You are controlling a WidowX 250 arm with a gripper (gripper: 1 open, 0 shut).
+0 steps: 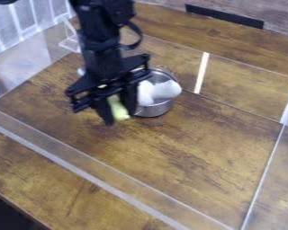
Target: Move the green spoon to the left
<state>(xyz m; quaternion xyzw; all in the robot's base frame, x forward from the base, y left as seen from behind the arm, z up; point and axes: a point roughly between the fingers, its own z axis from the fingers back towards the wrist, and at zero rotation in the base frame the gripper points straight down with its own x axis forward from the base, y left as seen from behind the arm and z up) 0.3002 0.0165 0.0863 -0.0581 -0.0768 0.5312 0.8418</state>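
the table [189, 166] looks like smooth brown wood, the bowl [150, 107] like shiny silvery metal.

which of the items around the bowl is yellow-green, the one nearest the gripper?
The spoon handle between the gripper's fingers, at the metal bowl's left side; the item inside is white.
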